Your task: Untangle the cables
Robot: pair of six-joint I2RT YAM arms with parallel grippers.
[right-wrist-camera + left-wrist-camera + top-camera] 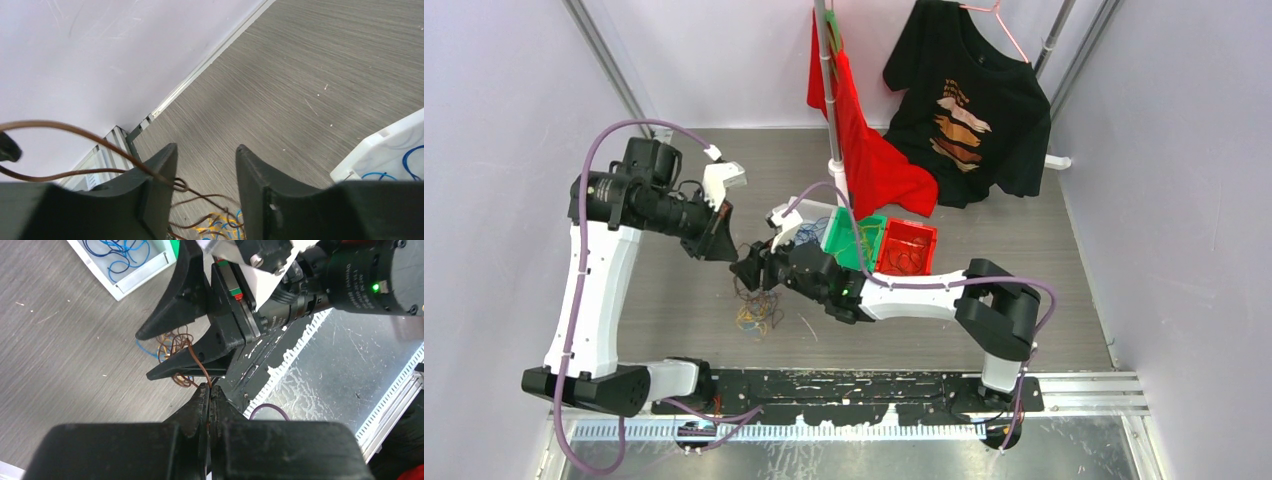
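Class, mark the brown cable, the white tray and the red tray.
brown cable [198, 360], left wrist view, its taut middle stretch
white tray [131, 284], left wrist view, its rim
red tray [916, 230], top view, its far wall

White shells and black joint housings make up the left arm [589, 300] and right arm [914, 297], each trailing a lilac hose [654, 126]. Behind the right end effector's [146, 355] black wedge fingers [185, 295] sit a silver screw [256, 260] and a green light [375, 287].

Bins [911, 226] right of cables [757, 315], bare tabletop [674, 300] left
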